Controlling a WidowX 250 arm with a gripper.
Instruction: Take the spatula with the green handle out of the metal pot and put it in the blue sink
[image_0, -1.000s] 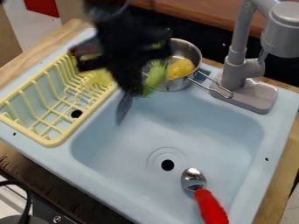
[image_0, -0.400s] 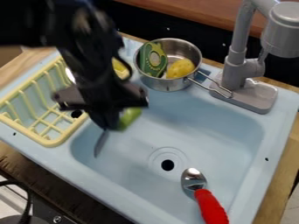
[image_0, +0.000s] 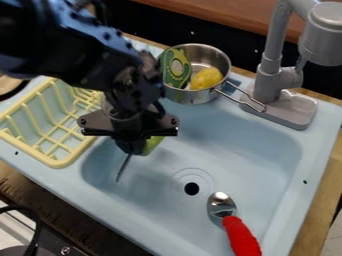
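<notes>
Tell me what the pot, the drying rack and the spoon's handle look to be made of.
Pot: thin metal, likely stainless steel, silvery and shiny with bright reflections.
Drying rack: probably molded plastic, pale yellow and smooth, though coated wire can't be ruled out.
Spoon's handle: red, softly shiny and thick, perhaps plastic or rubber; the look doesn't settle which.

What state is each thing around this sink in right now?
Tool: closed on the utensil, over the basin
Utensil: held, blade slanting down
Pot: upright, uncovered, holding two pieces
Green piece: stood on edge against the pot's wall
Yellow piece: lying in the pot
Red-handled spoon: lying in the basin
Drain: unplugged
Yellow rack: upright beside the basin
Faucet: standing upright
</notes>
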